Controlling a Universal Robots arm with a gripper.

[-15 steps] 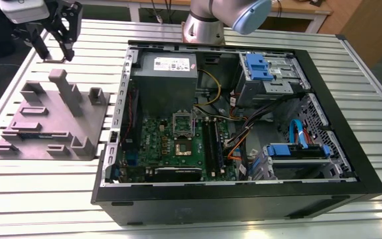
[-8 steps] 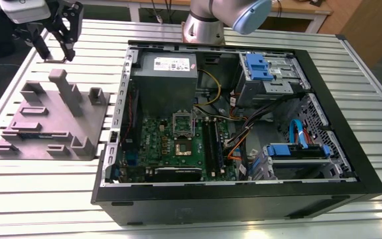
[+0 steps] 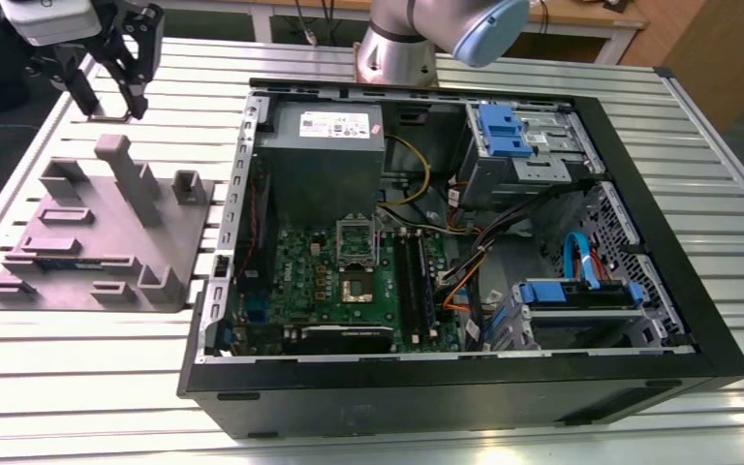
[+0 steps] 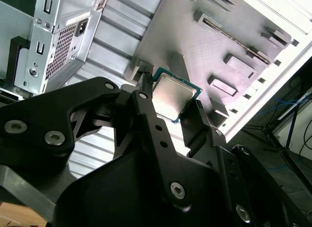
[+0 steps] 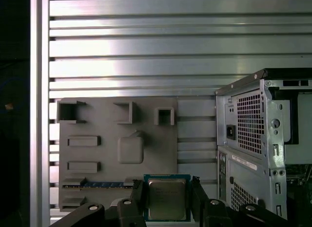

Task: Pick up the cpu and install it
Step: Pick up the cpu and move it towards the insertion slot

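The cpu (image 5: 166, 199), one chip, held between two fingers (image 5: 196, 194) of the hand (image 5: 167, 195)

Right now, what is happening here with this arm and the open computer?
The arm's gripper holds the cpu between its fingers, in the air above the grey parts holder on the slatted table. The open computer case lies beside the holder, toward the exterior view's right. The cpu is not yet in the case.

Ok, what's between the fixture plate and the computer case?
Bare slatted table between fixture plate and case, in the first wrist view. Gripper holds the cpu.
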